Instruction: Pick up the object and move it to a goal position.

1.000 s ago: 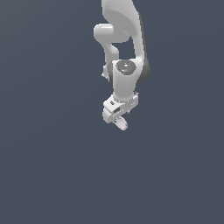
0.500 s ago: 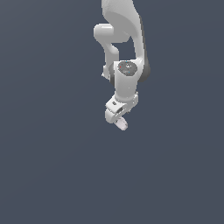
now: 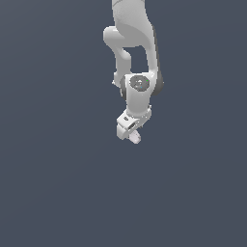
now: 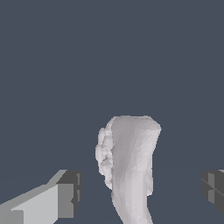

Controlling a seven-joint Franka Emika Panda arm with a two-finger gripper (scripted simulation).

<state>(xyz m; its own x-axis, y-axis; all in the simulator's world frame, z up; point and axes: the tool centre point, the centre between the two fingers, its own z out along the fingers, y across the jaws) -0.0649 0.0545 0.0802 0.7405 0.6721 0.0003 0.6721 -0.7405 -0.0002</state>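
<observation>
The object (image 4: 131, 162) is a pale whitish-lilac lumpy piece standing between my fingers in the wrist view. My gripper (image 4: 140, 188) is open: one dark-padded finger (image 4: 68, 192) and the other (image 4: 213, 187) stand well off the object on either side, touching nothing. In the exterior view the white gripper (image 3: 132, 134) points down from the arm. The tiny object (image 3: 137, 139) shows just below its body, at the fingertips.
The white arm (image 3: 137, 58) comes down from the top of the exterior view. The ground around it is a plain dark grey-blue surface (image 3: 58, 183). No goal marker shows.
The gripper has come down slightly over the object. The object has not visibly moved.
</observation>
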